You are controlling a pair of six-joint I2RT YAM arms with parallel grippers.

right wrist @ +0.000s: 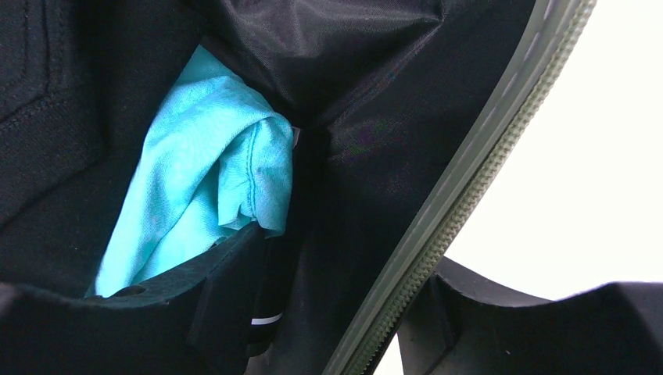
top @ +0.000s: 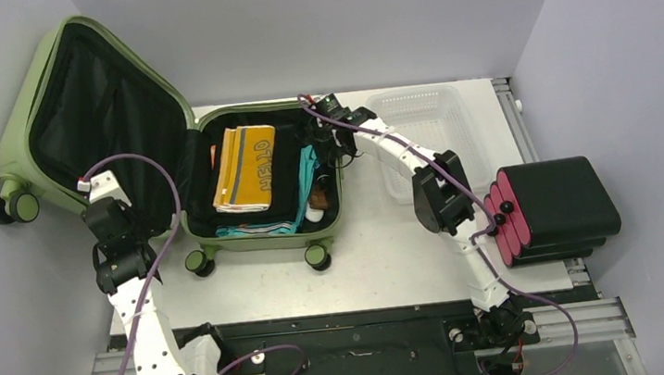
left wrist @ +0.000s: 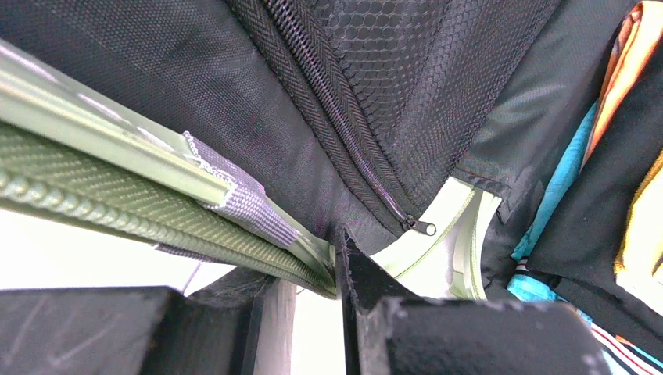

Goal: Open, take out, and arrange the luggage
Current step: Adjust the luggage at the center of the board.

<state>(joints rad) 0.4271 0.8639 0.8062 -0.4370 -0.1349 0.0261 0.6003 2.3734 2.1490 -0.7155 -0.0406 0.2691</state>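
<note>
Lying open at the back left of the surface point(top: 382, 257), the luggage point(top: 115, 108) has its base half flat on the surface and its lid tipped up and back to the left, so that the lid overhangs the surface's left edge with two black wheels in the air. Two more wheels point(top: 319, 256) show at the base's near side. The base holds a folded yellow-and-orange piece point(top: 247, 164) with lettering on top of black garments, with a teal cloth point(right wrist: 195, 180) bunched along the right wall. The left end effector point(left wrist: 309, 289) is at the lid's green rim: its wrist view shows the rim running into the gap between the two fingers and touching one of them, though I cannot tell whether they actually press on it. The right end effector point(right wrist: 352, 250) straddles the base's right wall, fingers spread wide and released, one inside beside the teal cloth and one outside past the zipper edge. A white mesh basket point(top: 412, 93) sits just to the right of the luggage, partly under the right arm, and a black case with a pink-red side point(top: 558, 206) lies at the surface's right edge.
</note>
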